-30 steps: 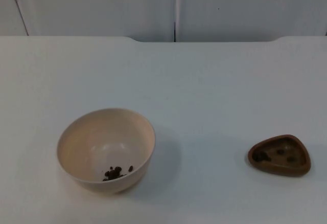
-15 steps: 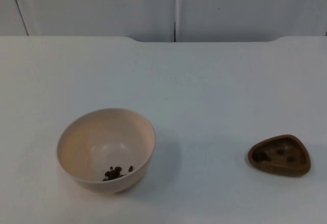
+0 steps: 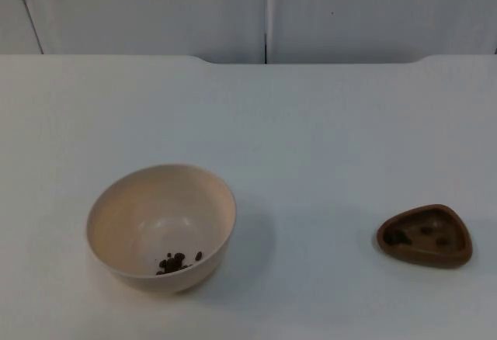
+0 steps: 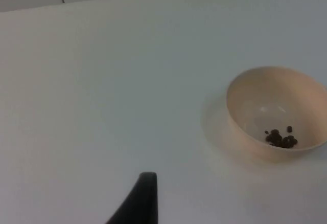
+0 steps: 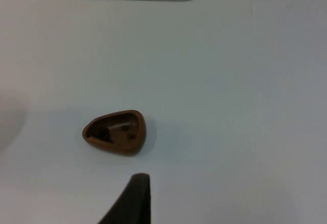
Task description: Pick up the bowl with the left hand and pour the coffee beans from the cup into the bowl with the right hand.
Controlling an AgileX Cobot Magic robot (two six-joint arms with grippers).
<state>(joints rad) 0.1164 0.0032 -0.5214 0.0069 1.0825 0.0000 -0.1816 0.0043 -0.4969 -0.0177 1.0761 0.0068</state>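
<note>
On table, bowl (image 3: 161, 227) and cup (image 3: 425, 235) well apart; left gripper (image 4: 144, 196), opening untellable, should approach bowl's rim squarely.

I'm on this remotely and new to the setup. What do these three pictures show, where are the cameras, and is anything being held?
It is a two-armed robot at a white table. One picture comes from a fixed camera looking down on the table; the other two come from cameras on each arm's wrist.

On the table stand a beige bowl with a few coffee beans in it, and, apart from it, a small brown cup with dark bits inside.

The black tips are the left gripper and the right gripper. Both hang back from bowl and cup, holding nothing.
</note>
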